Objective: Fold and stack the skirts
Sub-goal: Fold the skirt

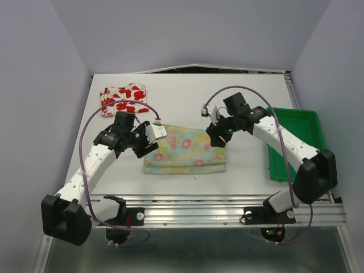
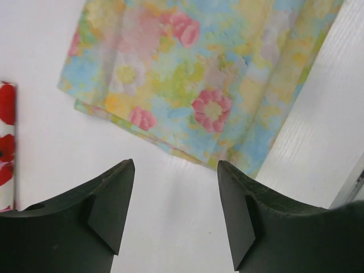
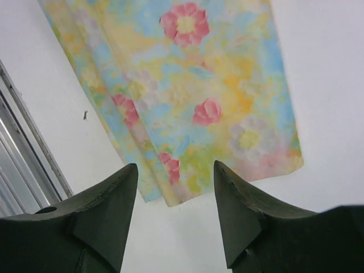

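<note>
Pose: left arm (image 1: 91, 162) rises from its base, elbow bent, forearm angled inward to the right. The left gripper (image 2: 173, 165) has its jaws apart with nothing between them, tips pitched down. The right arm (image 1: 284, 142) is bent at the elbow, forearm angled inward to the left. The right gripper (image 3: 175, 165) likewise has its jaws apart and empty, tips down. The two grippers are well apart.

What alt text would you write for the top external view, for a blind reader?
A folded pastel floral skirt lies in the middle, with the left gripper and right gripper open at its two ends. A folded red-flowered skirt sits at the far left; a green tray stands at the right.
</note>
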Motion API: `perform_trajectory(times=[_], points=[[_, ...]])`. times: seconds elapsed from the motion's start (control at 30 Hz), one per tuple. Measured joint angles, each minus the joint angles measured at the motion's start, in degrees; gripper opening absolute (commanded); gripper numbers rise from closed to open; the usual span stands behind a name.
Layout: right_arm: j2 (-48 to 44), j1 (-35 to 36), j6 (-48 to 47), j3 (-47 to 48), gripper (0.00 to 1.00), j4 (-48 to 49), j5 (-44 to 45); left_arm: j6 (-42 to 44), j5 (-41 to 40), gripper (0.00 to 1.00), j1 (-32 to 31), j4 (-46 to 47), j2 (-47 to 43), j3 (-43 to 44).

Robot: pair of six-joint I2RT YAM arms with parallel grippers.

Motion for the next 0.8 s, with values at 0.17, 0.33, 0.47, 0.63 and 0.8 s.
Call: perform_trajectory(times=[0.17,0.33,0.47,0.63,0.8], points=[[5.8,0.0,2.7,5.7,0.43,2.3,0.6,-8.1,0.3,0.57,0.7,5.7,6.7,3.6],[18.3,0.0,7.4,6.1,0.39,6.4,3.7,-16.9,0.3,0.48,1.6,10.5,22.3,8.5],[25.6,0.0,9.1,6.4,0.37,8.6,8.5,-22.8,0.3,0.47,2.4,13.4,28.6,9.7],[30.1,-0.5,8.6,12.6,0.37,11.2,12.5,-26.0,0.6,0.47,2.4,16.7,28.3,9.7],[37.6,-1.1,7.1,23.5,0.41,13.7,12.7,-26.2,0.3,0.47,2.0,18.6,25.9,8.6]])
